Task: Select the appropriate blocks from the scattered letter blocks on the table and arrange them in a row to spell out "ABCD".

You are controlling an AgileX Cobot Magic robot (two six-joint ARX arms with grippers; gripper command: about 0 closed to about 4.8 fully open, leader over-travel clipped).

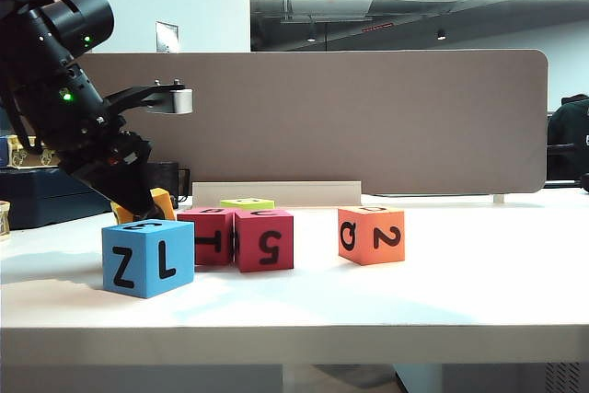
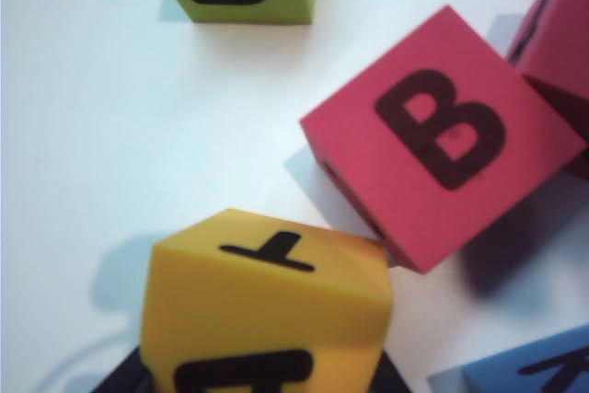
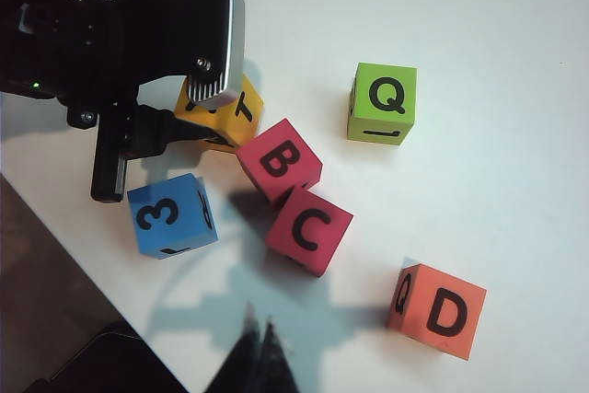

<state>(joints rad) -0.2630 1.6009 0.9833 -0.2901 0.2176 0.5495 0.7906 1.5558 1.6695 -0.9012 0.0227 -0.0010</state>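
My left gripper (image 2: 262, 361) is shut on the yellow-orange A cube (image 2: 267, 306), which is tilted just over the table (image 1: 460, 283), one corner close to the red B cube (image 2: 442, 135). In the exterior view that gripper (image 1: 138, 198) holds the yellow-orange cube (image 1: 162, 200) behind the blue cube (image 1: 147, 257). The pink-red C cube (image 3: 309, 229) touches the B cube (image 3: 279, 161). The orange D cube (image 3: 437, 310) stands apart to the right. My right gripper (image 3: 258, 336) hangs shut and empty above the table's front part, out of the exterior view.
The lime-green cube (image 3: 382, 101) sits farther back, behind the red pair. The blue cube (image 3: 170, 215) stands near the table's front left edge. A grey partition (image 1: 368, 117) runs along the back. A white strip (image 1: 276, 193) lies at its foot.
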